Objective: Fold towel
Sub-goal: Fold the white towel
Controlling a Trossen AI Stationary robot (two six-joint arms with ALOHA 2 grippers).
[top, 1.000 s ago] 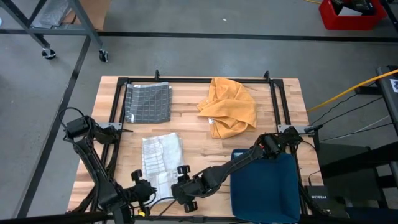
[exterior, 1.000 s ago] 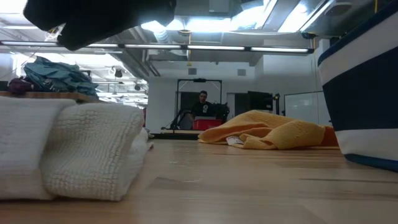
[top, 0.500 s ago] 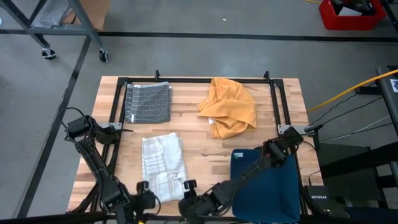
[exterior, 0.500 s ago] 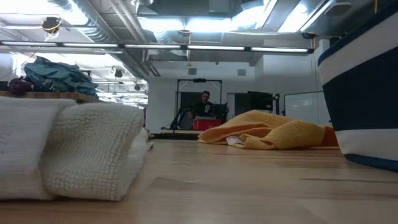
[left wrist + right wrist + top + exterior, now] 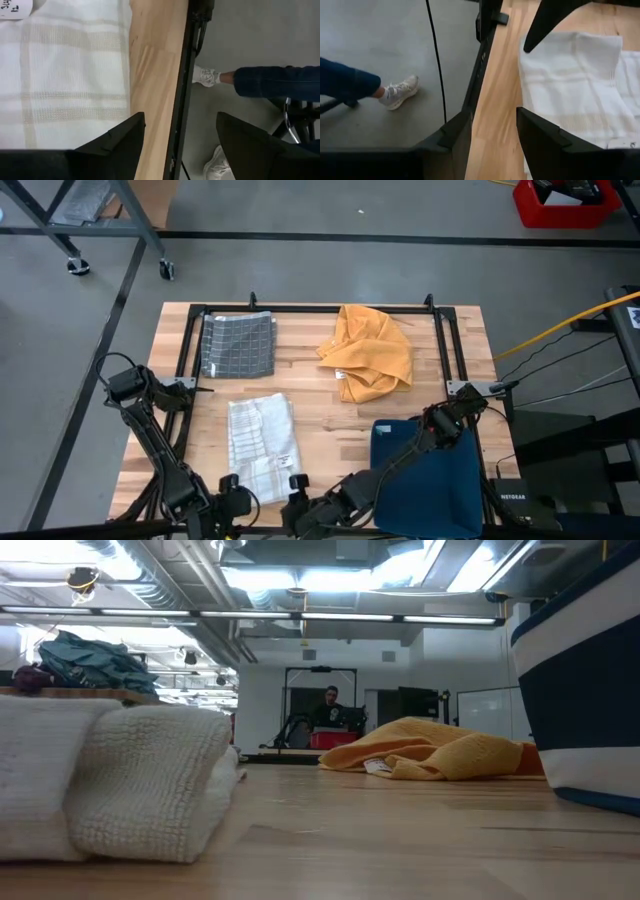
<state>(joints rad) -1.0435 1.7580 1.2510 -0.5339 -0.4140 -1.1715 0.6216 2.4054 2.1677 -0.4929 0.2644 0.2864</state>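
The white towel (image 5: 263, 443) lies folded on the near-left part of the worktop (image 5: 330, 395), its long axis running near to far. Its near short end sits just beyond both hands, which are parked side by side at the near edge. The left hand (image 5: 232, 498) stands at the towel's near-left corner, jaws wide and empty; its wrist view shows bare worktop and the frame rail between the fingers, with the towel (image 5: 65, 75) off to one side. The right hand (image 5: 297, 498) stands at the near-right corner, jaws partly open and holding nothing; the towel (image 5: 575, 85) lies ahead of it and to one side. Neither hand touches the cloth. Both are about equally near; the towel lies toward the far side of each.

Judgement: the white towel appears finished. The crumpled yellow towel (image 5: 370, 352) lies well apart at the far right, nearer the right arm's side, so any next reach goes far and right
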